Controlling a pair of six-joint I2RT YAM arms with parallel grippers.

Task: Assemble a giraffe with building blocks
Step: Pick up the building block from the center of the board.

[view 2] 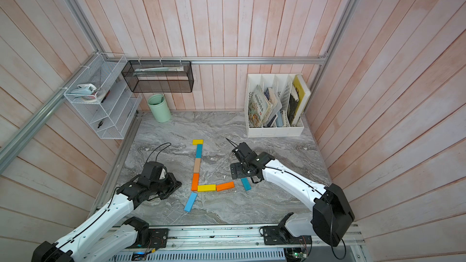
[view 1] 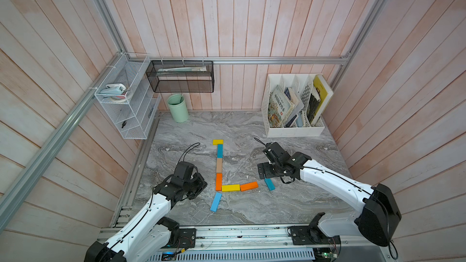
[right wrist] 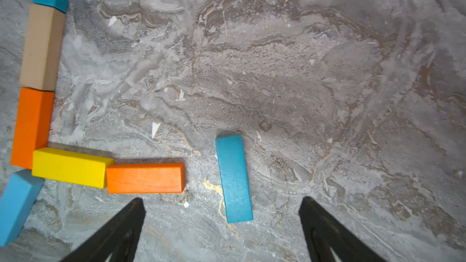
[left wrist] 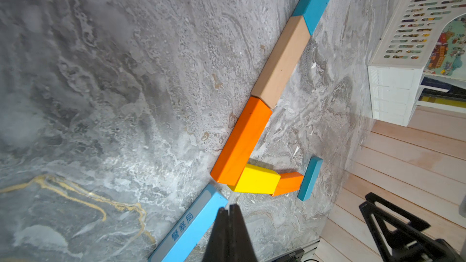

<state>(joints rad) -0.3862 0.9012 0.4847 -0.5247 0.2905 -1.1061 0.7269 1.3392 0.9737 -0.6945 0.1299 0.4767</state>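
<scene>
Just beside the orange body block (right wrist: 145, 178), the teal leg block (right wrist: 235, 178) lies flat on the tabletop (right wrist: 302, 71), free under the wide-open right claw (right wrist: 222, 198); rising straight should avoid nudging it. Farther off, the left claw (left wrist: 228, 207) is closed, empty.

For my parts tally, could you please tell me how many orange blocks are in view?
2. One orange block ends the neck line, against the tan block; the second orange block follows the yellow block in the body bar. None seems hidden.

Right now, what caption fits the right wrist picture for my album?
Open right gripper facing a loose teal block, apart from the orange body block.
</scene>
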